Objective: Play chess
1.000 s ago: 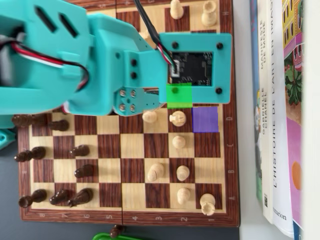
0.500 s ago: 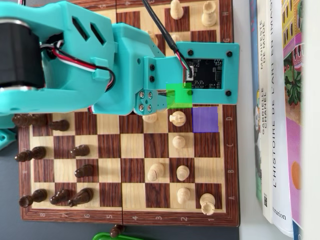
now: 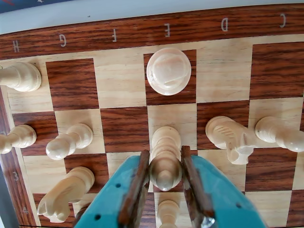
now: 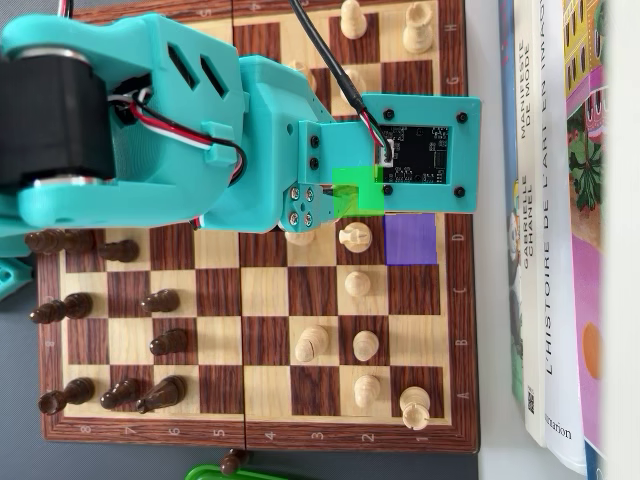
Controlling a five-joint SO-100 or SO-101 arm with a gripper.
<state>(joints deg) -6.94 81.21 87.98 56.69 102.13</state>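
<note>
Tool (image 3: 165, 178) jaws, teal with brown pads, pinched a pale wooden chess piece (image 3: 165, 159) from both sides in the wrist view. The teal arm (image 4: 150, 130) covered the upper left of the chessboard (image 4: 260, 425) in the overhead view, with books (image 4: 570, 230) lying along the board's right edge. A green square (image 4: 358, 190) and a purple square (image 4: 411, 238) marked two cells. A white king (image 3: 168, 71) stood one square beyond the held piece, on file E.

A home hobby setup is showing itself here. A wooden chessboard (image 4: 260, 425) is lying under the teal printed gripper (image 3: 164, 187), and paperback books (image 4: 560, 240) are lying stacked off to its right in the overhead view.
</note>
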